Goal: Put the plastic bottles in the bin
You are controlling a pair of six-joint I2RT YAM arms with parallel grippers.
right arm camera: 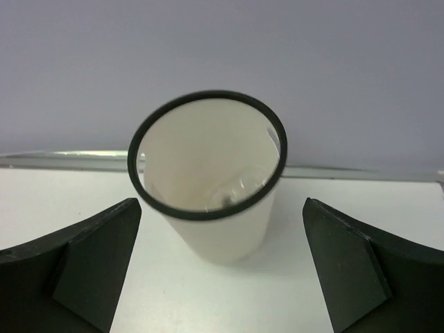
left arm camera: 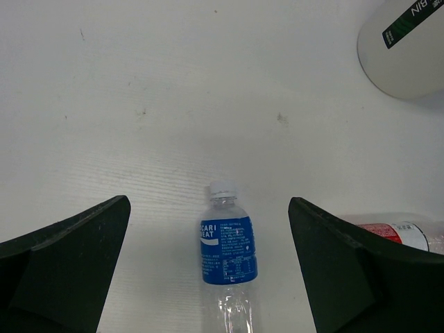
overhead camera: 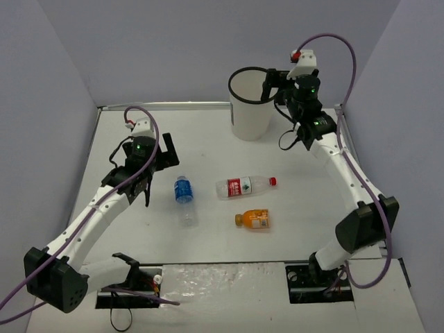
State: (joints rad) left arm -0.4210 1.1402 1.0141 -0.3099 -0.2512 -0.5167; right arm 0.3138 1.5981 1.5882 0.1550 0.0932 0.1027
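Three plastic bottles lie on the white table: a clear one with a blue label (overhead camera: 184, 198), a clear one with a red label and cap (overhead camera: 244, 186), and a short orange one (overhead camera: 253, 220). The white bin (overhead camera: 251, 111) with a black rim stands at the back. My left gripper (overhead camera: 158, 168) is open and empty, just left of the blue-label bottle (left arm camera: 227, 253), which lies between its fingers in the wrist view. My right gripper (overhead camera: 272, 87) is open and empty at the bin's right rim. Something clear (right arm camera: 236, 194) lies inside the bin (right arm camera: 208, 236). The other bottles are hidden.
The red-label bottle (left arm camera: 399, 232) shows beside my left gripper's right finger, and the bin's side (left arm camera: 406, 48) at the top right. Grey walls enclose the table (overhead camera: 125, 243) on three sides. The arm bases stand at the near edge.
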